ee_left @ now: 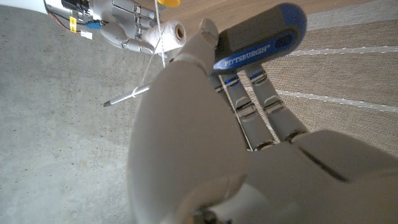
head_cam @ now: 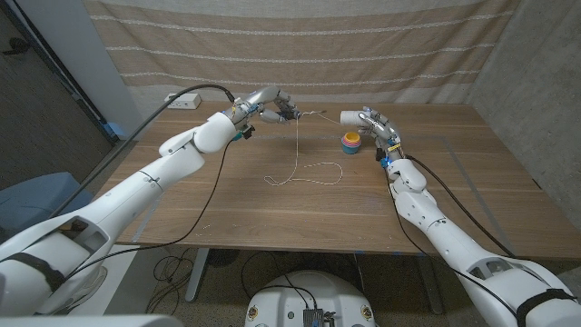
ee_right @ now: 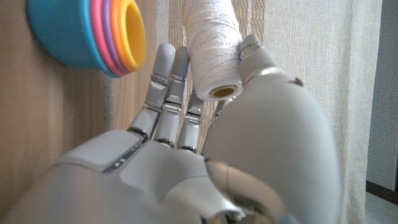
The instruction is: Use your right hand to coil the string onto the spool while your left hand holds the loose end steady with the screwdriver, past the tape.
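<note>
In the head view my left hand (head_cam: 270,104) is raised over the far middle of the table and grips a screwdriver (ee_left: 261,34) with a blue and grey handle, its metal shaft (ee_left: 127,96) pointing toward my right hand. White string (head_cam: 296,150) hangs from the shaft down to the table, where it lies in loose loops (head_cam: 304,174). A short span of string runs across to the white spool (head_cam: 349,116), which my right hand (head_cam: 370,124) holds above the table. The spool (ee_right: 211,43), wound with string, is pinched between thumb and fingers of my right hand (ee_right: 249,143).
A stack of coloured nesting cups (head_cam: 350,141) stands on the wooden table (head_cam: 236,213) just under the spool, and shows beside my right hand (ee_right: 93,34). A white power strip (head_cam: 182,100) lies at the far left corner. A striped curtain hangs behind the table.
</note>
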Robot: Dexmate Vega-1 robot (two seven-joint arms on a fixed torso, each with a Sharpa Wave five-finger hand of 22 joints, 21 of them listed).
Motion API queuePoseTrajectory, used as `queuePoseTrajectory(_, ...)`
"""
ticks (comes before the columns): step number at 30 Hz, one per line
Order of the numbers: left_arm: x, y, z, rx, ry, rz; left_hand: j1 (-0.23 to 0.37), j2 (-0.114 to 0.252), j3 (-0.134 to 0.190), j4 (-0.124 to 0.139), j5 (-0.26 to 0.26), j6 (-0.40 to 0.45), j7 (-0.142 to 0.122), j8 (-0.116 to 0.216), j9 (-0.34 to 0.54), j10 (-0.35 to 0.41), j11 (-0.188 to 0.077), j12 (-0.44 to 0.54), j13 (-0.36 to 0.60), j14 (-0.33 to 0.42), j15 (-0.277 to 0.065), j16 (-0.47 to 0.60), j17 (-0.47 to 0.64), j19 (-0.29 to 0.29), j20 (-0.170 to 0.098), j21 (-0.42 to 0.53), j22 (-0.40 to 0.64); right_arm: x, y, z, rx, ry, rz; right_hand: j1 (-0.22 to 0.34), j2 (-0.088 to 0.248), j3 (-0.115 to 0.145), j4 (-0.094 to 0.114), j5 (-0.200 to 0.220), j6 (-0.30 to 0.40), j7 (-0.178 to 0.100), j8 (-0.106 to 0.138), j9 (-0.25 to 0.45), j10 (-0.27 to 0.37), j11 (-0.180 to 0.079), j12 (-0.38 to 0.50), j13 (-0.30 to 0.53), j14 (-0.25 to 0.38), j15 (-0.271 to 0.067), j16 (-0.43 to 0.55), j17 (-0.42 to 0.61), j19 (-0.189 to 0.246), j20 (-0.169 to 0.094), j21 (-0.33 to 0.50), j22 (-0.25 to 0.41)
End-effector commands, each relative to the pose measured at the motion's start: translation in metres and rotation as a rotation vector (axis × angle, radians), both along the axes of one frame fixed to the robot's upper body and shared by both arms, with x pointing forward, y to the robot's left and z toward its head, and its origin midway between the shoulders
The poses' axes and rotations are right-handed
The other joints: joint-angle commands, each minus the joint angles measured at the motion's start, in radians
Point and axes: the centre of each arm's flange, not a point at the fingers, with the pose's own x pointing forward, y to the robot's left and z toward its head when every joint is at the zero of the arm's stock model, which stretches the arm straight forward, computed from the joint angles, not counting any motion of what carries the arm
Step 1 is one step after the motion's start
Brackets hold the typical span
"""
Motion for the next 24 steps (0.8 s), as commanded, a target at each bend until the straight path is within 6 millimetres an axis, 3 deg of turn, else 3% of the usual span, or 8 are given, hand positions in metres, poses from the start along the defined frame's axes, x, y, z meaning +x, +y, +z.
queuePoseTrajectory(1, 0.002, 0.001, 0.005, -0.034, -0.006, -0.004, 0.123, 0.139, 0.006, 0.007, 0.003, 0.094, 0.090, 0.007, 0.104, 0.006, 0.001, -0.004, 0.003, 0.038, -0.050, 0.003, 0.159, 0.032, -0.176, 0.137, 0.004, -0.024, -0.012, -0.043, -0.087, 0.011, 0.128, 0.104, 0.144, 0.024, 0.005, 0.005, 0.065, 0.061, 0.005, -0.001, 0.136, -0.096, 0.099, 0.206, 0.220, -0.311, 0.006, 0.060, -0.040, -0.111, -0.003, 0.001)
queuePoseTrajectory(12, 0.002, -0.003, 0.008, -0.037, -0.021, 0.023, 0.124, 0.139, 0.006, 0.007, 0.003, 0.094, 0.092, 0.006, 0.105, 0.008, 0.001, -0.006, 0.007, 0.042, -0.050, 0.003, 0.160, 0.033, -0.177, 0.137, 0.004, -0.053, -0.017, -0.045, -0.194, -0.060, 0.338, 0.105, 0.145, 0.025, 0.005, 0.005, 0.065, 0.061, 0.005, -0.001, 0.132, -0.096, 0.099, 0.214, 0.217, -0.310, 0.008, 0.062, -0.046, -0.109, -0.005, 0.001)
queuePoseTrajectory(24, -0.002, -0.008, 0.005, -0.038, -0.037, 0.064, 0.125, 0.138, 0.006, 0.006, 0.002, 0.094, 0.088, 0.005, 0.106, 0.009, -0.001, -0.009, 0.007, 0.046, -0.052, 0.001, 0.159, 0.033, -0.177, 0.138, 0.004, -0.088, -0.003, -0.018, -0.315, -0.228, 0.553, 0.106, 0.146, 0.025, 0.004, 0.004, 0.062, 0.060, 0.004, -0.001, 0.131, -0.096, 0.095, 0.217, 0.212, -0.310, 0.011, 0.066, -0.048, -0.109, -0.007, 0.001)
